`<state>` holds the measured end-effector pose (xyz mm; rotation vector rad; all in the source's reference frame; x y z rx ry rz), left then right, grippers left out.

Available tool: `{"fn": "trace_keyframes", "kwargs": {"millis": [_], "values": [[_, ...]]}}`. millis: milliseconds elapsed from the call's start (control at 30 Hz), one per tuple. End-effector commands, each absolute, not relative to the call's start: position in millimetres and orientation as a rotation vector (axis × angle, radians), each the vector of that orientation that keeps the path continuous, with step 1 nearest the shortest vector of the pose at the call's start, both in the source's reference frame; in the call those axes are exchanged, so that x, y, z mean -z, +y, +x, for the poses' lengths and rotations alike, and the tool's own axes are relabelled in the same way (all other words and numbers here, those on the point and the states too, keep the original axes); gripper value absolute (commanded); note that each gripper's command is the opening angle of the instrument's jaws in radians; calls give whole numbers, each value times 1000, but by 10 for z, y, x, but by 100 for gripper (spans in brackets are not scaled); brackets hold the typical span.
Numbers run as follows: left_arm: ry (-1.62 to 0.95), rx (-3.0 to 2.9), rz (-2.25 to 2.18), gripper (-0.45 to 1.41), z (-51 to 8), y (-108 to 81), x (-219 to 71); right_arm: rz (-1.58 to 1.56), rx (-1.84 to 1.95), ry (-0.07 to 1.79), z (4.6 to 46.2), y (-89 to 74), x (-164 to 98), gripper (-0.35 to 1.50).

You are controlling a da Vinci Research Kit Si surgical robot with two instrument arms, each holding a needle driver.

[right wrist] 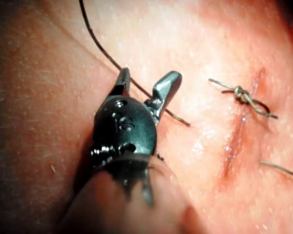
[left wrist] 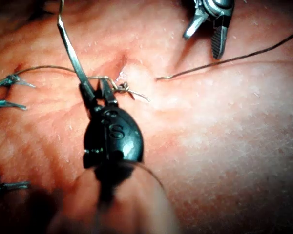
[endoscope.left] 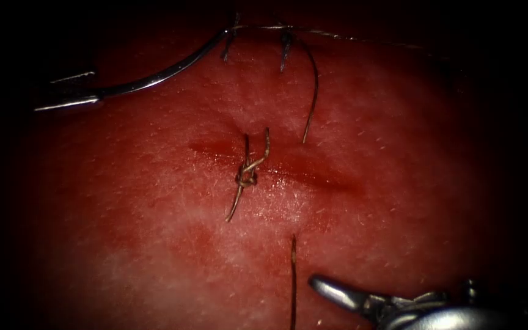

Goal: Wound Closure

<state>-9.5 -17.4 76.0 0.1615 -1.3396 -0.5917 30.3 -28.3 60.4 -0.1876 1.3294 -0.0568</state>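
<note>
The right tool [endoscope.left: 337, 292] sits nearest the endoscope, low at the front, its jaws parted and holding nothing. In the right wrist view the same tool [right wrist: 145, 87] shows its two jaws spread, with a dark strand of thread [right wrist: 105, 53] running between them and ending loose on the tissue [right wrist: 195, 44] just past them; the jaws are not clamped on it. That loose thread end [endoscope.left: 293, 281] lies on the near side of the cut in the endoscope view, just beside the right tool's tip.

The cut [endoscope.left: 288, 165] runs across the middle of the tissue [endoscope.left: 398, 183], wet with red fluid [endoscope.left: 313, 171]. A tied knot [endoscope.left: 245, 177] sits on the cut toward its left end, with two short tails rising from it and one trailing toward the camera.

The left tool [endoscope.left: 71, 98] is at the far left, its jaws clenched on the needle [endoscope.left: 166, 70] at one end of its curve. The needle arcs up and to the right, free above the tissue, not in it. From its far end the thread [endoscope.left: 337, 35] runs right along the top. Another strand [endoscope.left: 313, 91] hangs down toward the cut. Older stitches [endoscope.left: 285, 49] sit near the top.

In the left wrist view the left tool [left wrist: 95, 90] grips the needle [left wrist: 71, 48], with the knot [left wrist: 123, 87] just beside its tip.
</note>
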Motion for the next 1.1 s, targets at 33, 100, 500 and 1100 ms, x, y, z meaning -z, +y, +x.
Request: {"fn": "trace_keyframes", "kwargs": {"millis": [33, 100, 500, 1100], "values": [[-1340, 591, 164, -23, -99, -178, -765, -207, 67, 1316, 306, -275, -629, 103], [-1340, 591, 164, -23, -99, -178, -765, -218, 71, 1306, 306, -271, -643, 103], [-1340, 591, 164, -21, -99, -178, -765, -255, 78, 1282, 319, -268, -693, 103], [-1340, 591, 164, -21, -99, -178, -766, -267, 151, 1288, 340, -292, -663, -35]]}}
